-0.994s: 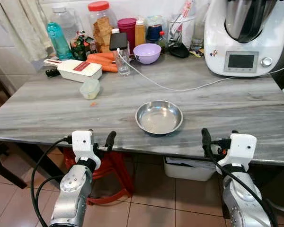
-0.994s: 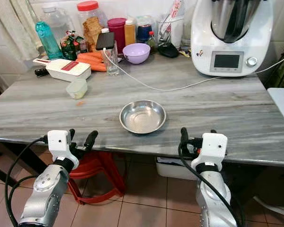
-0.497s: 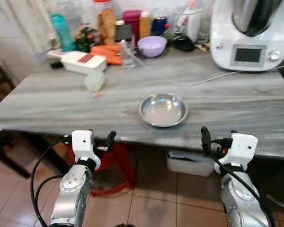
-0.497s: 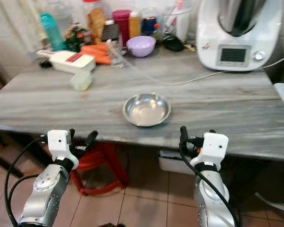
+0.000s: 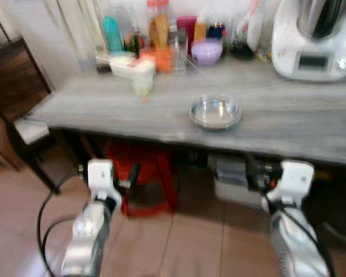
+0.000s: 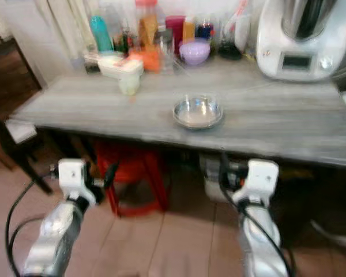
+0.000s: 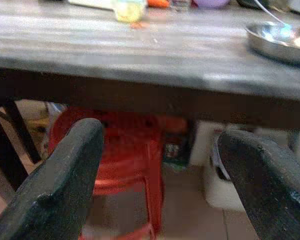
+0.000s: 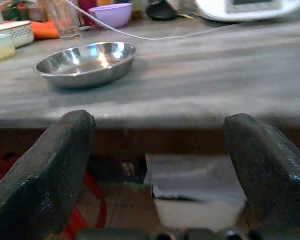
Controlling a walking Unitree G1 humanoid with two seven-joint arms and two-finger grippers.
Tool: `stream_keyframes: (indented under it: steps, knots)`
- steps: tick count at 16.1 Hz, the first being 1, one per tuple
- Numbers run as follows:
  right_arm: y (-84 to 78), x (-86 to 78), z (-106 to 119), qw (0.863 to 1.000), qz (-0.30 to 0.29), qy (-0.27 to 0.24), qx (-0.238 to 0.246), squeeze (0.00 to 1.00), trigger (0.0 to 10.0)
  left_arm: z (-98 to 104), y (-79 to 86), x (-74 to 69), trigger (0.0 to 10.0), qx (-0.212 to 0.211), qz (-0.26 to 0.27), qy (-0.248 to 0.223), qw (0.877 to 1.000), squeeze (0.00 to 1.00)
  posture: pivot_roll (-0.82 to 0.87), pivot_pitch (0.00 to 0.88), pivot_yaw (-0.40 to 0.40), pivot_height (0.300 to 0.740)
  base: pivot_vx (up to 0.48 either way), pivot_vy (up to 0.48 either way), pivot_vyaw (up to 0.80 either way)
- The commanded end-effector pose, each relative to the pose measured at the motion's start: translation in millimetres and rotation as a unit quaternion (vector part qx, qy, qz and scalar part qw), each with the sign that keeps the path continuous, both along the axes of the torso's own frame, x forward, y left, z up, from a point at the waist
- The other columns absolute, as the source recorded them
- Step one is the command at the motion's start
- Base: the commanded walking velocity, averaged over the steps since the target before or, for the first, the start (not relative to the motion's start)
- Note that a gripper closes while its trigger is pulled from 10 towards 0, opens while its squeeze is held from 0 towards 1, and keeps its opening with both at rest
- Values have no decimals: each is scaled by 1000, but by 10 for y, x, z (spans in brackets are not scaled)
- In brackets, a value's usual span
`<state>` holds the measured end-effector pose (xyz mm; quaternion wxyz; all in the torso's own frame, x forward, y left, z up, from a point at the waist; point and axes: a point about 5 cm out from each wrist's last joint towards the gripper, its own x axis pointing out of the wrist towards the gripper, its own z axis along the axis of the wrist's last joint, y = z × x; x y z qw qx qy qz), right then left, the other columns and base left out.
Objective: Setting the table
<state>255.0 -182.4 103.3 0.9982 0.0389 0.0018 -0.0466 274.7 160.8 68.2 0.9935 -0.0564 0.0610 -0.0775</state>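
Observation:
A shallow steel bowl (image 5: pixel 215 112) sits empty near the front edge of the grey marble table (image 5: pixel 104 104). Both arms are held low in front of the table, below its edge. My left gripper (image 7: pixel 160 165) is open with nothing between its fingers and looks under the tabletop at a red stool. My right gripper (image 8: pixel 160 150) is open and empty too, facing the table edge, with the steel bowl (image 8: pixel 85 61) beyond it to the left. The eye views are blurred.
At the table's back stand a white kitchen machine (image 5: pixel 317 40), a purple bowl (image 5: pixel 206 51), jars, bottles and a white box. A red stool (image 5: pixel 144 173) and a white bin (image 5: pixel 230 179) sit under the table. Dark furniture (image 5: pixel 17 81) stands at the left.
The whole picture has shifted: the table now looks farther off and higher, with more tiled floor showing and more blur. Both grippers keep their pose, open.

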Motion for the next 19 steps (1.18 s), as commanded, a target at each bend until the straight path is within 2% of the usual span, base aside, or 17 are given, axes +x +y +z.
stream_keyframes:
  steps: [1, 10, 14, 19]
  knots:
    - [-3, 12, 39, 1000, -6, -7, 10, 0, 10000, 45, 26, 21, 10000, 10, -1, -7, 1000, 0, -69, 27, 121, 740, -300, 0, 0]
    - [-7, 26, 17, 1000, -14, -4, 17, 0, 10000, 37, 3, 21, 10000, 12, -8, -4, 1000, 0, -68, 27, 123, 740, -310, 0, 0]
    - [-27, 34, 72, 1000, -23, -18, 8, 0, 10000, 79, 24, 39, 10000, -6, -29, -15, 999, 0, -71, 29, 124, 740, 0, 0, 0]
    - [-23, 45, 60, 1000, -23, -14, 9, 0, 10000, 118, -13, 59, 10000, -6, -46, -26, 999, 0, -70, 31, 124, 740, 0, 0, 0]
